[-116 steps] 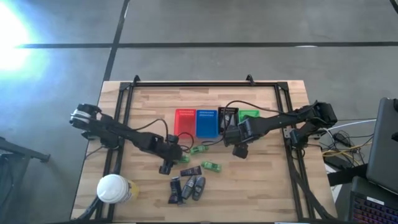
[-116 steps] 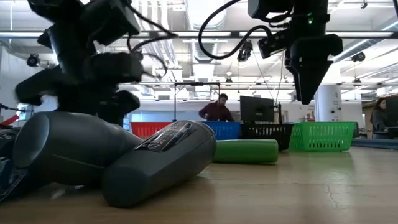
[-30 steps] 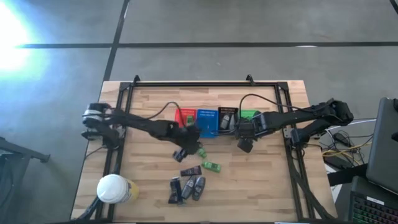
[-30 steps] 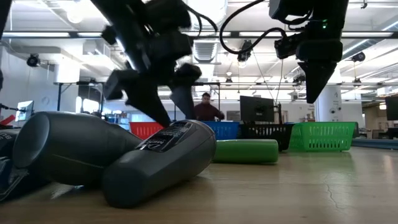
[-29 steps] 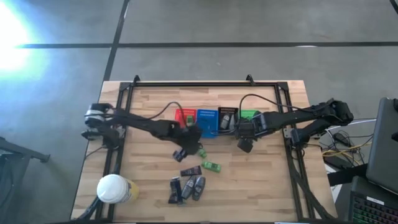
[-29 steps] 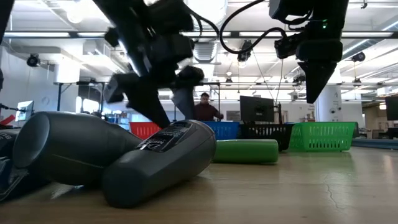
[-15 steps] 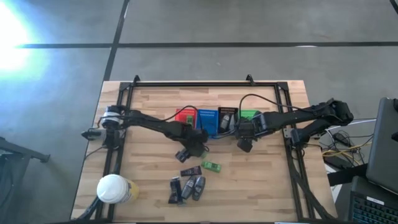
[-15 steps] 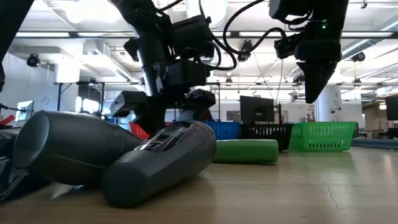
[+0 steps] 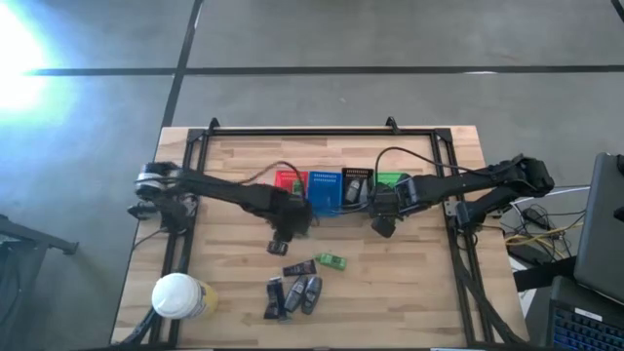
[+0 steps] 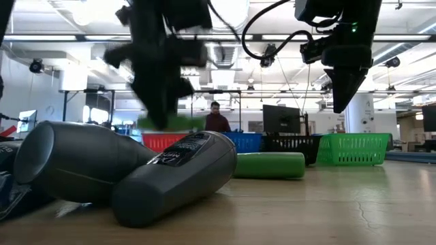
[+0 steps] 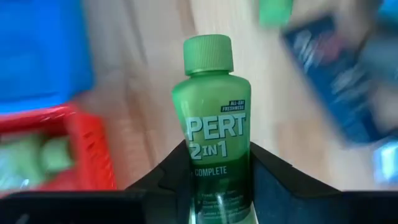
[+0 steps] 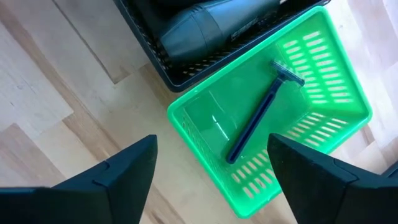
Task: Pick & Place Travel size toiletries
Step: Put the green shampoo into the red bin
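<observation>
My left gripper [image 11: 216, 153] is shut on a green bottle [image 11: 211, 118] with a green cap, printed "PERT 2 IN 1". It hangs above the wood just near of the red basket [image 9: 289, 182], as the high view [image 9: 283, 232] shows. Another green bottle [image 9: 331, 260], a dark tube [image 9: 298, 268] and a cluster of dark and grey pieces [image 9: 292, 292] lie flat on the table. My right gripper [image 12: 212, 142] is open and hovers above the green basket [image 12: 280, 106], which holds a razor [image 12: 258, 118]. My left gripper pinches the green bottle between its two fingers [image 11: 155, 186] on the lower body [image 11: 214, 180], below the label's print. The capped end [image 11: 208, 53] sticks out free. The bottle is lifted clear of the table and shows blurred and about level in the low view [image 10: 170, 122].
Red, blue [image 9: 324, 190], black [image 9: 357, 185] and green baskets stand in a row at the table's middle. The red one holds a green item [image 11: 37, 158], the black one a dark grey bottle [image 12: 211, 28]. A big white-lidded jar [image 9: 178, 295] stands near left. People are in the room beyond.
My left gripper dropped to the green bottle lying near the blue basket, took hold of it, and rose with it, shifting toward the table's left. The bottle is now lifted clear of the wood.
</observation>
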